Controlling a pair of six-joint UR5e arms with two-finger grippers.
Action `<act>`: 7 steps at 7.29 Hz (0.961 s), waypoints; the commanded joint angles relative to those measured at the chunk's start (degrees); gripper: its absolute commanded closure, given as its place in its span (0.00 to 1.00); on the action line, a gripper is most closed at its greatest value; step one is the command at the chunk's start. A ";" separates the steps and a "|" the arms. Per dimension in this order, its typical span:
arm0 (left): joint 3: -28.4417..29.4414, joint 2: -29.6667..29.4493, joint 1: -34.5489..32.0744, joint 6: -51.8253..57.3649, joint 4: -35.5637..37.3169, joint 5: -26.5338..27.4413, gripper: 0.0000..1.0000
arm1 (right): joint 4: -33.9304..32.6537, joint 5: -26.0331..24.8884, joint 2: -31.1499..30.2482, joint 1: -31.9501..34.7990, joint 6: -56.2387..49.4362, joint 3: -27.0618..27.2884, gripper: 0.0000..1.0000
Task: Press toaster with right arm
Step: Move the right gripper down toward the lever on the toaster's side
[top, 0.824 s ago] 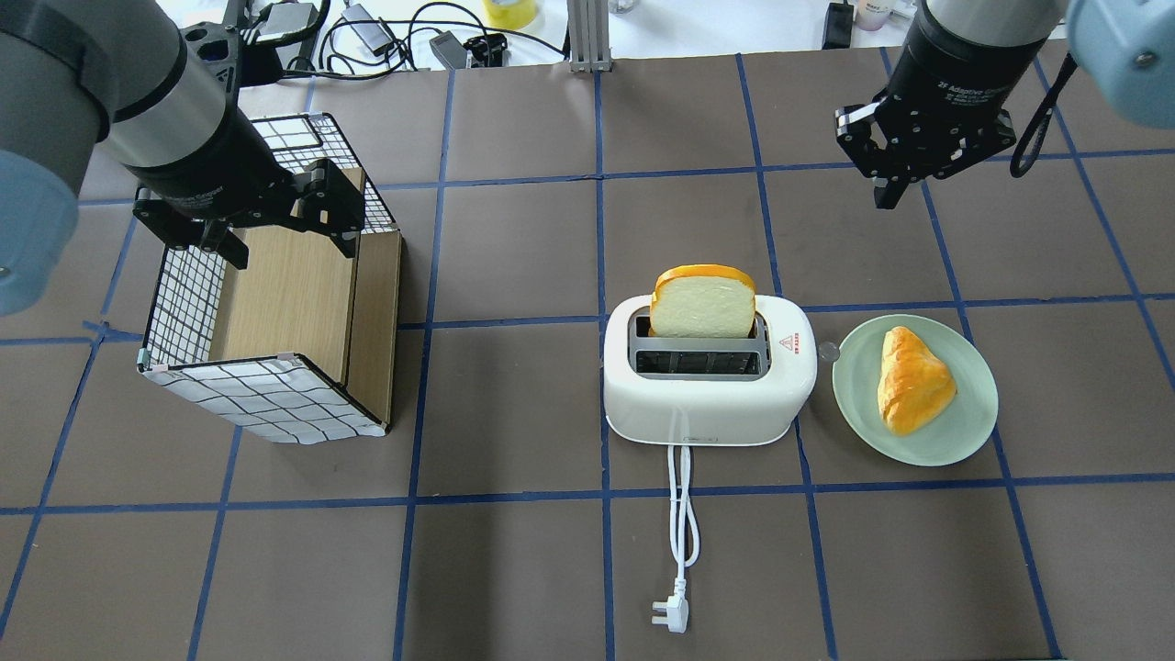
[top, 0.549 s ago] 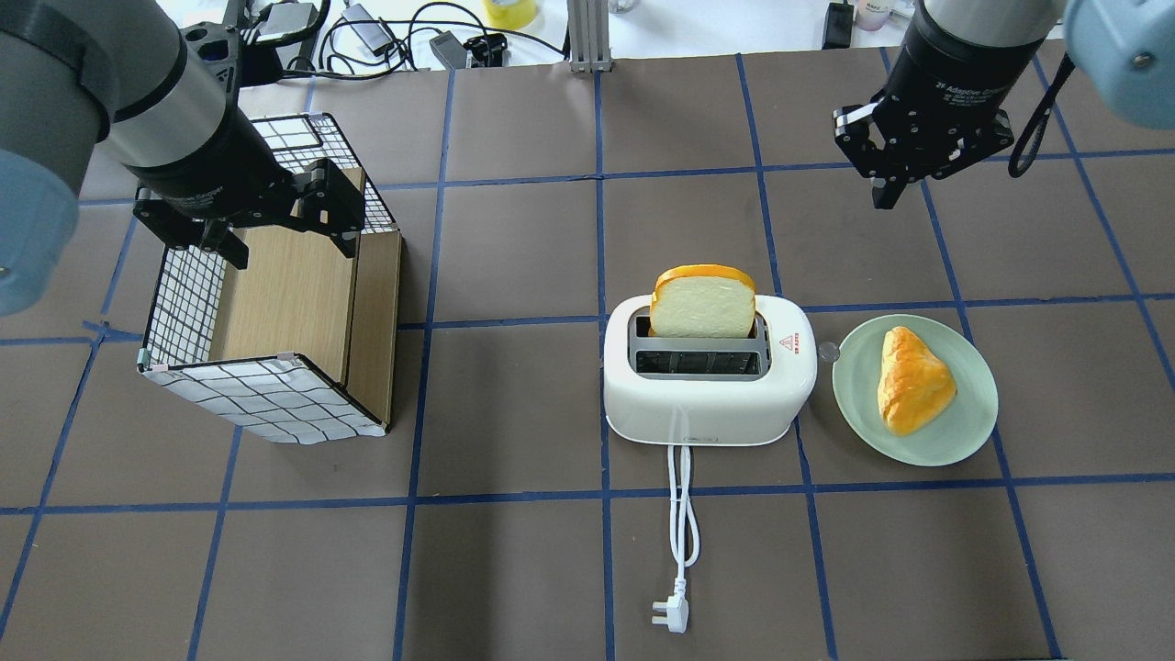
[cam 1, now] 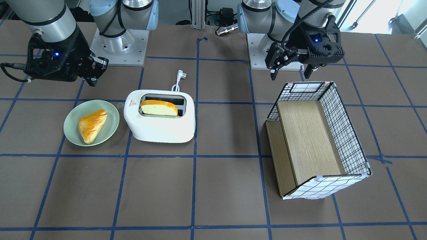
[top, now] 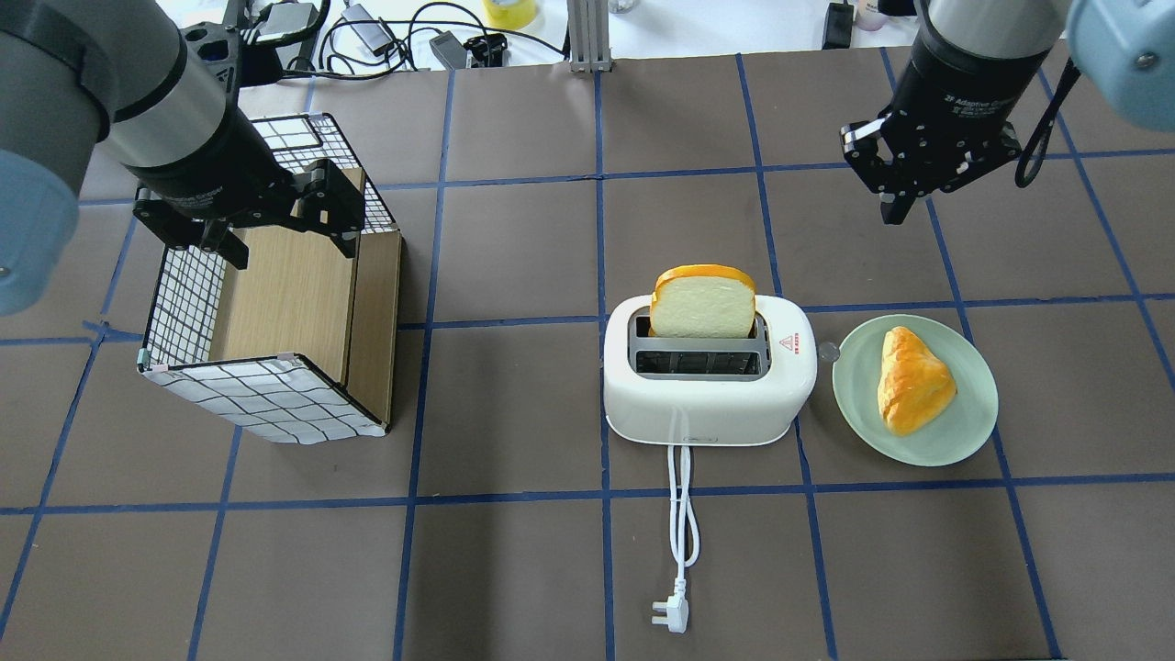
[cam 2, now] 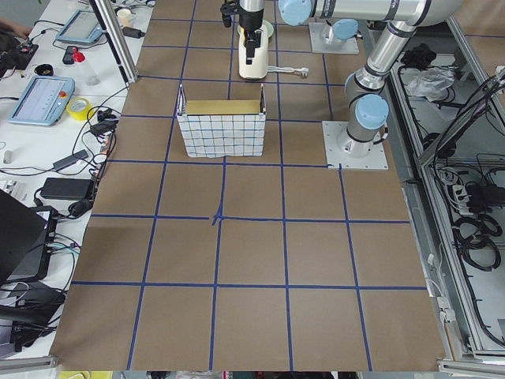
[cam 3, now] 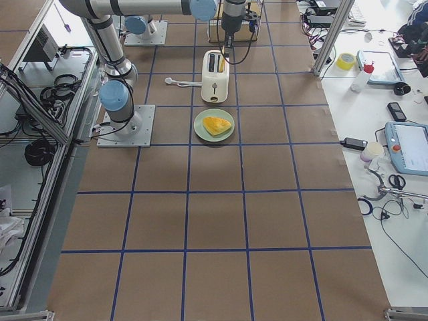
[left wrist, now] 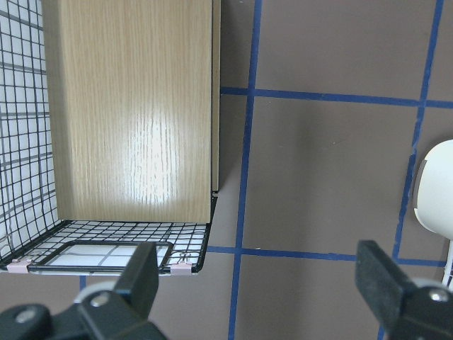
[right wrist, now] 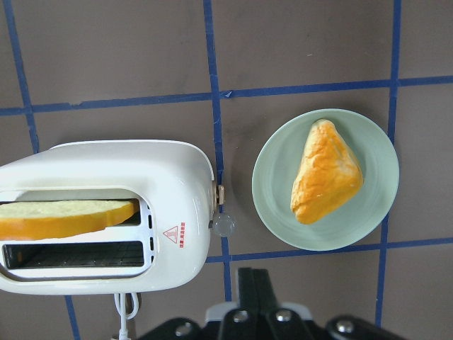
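Note:
The white toaster [top: 707, 395] stands at mid-table with a bread slice [top: 704, 303] upright in its far slot; its lever knob [top: 829, 351] sticks out of the end facing the plate. It also shows in the front view [cam 1: 160, 128] and the right wrist view [right wrist: 92, 177], knob [right wrist: 224, 225] included. My right gripper [top: 895, 209] is shut and empty, raised beyond the plate and apart from the toaster; it also shows in the front view [cam 1: 93, 76]. My left gripper [top: 285, 229] is open and empty above the basket.
A green plate [top: 964, 431] holding a pastry [top: 912, 381] sits just right of the toaster. The toaster's white cord and plug [top: 670, 613] trail toward the robot. A wire-grid basket [top: 266, 404] with wooden boards lies on its side at the left.
My right gripper has shifted slightly toward the robot's side, staying shut. The left arm, toaster and plate have not moved.

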 commanded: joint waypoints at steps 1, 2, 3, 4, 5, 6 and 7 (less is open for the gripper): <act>0.00 0.00 0.00 0.00 0.00 0.00 0.00 | -3.63 0.30 0.34 -0.93 -1.83 5.62 1.00; 0.00 0.00 0.00 0.00 0.00 0.00 0.00 | -7.75 0.30 0.43 -1.63 -2.18 10.18 1.00; 0.00 0.00 0.00 0.00 0.00 0.00 0.00 | -11.62 0.30 0.43 -1.55 -1.66 14.05 1.00; 0.00 0.00 0.00 0.00 0.00 0.00 0.00 | -15.05 0.30 0.52 -1.55 -1.57 16.61 1.00; 0.00 0.00 0.00 0.00 0.00 0.00 0.00 | -15.61 0.57 0.61 -1.55 -1.66 17.68 1.00; 0.00 0.00 0.00 0.00 0.00 0.00 0.00 | -15.70 0.57 1.30 -1.63 -2.09 18.04 1.00; 0.00 0.00 0.00 0.00 0.00 0.00 0.00 | -15.70 1.70 2.01 -1.63 -2.01 18.22 1.00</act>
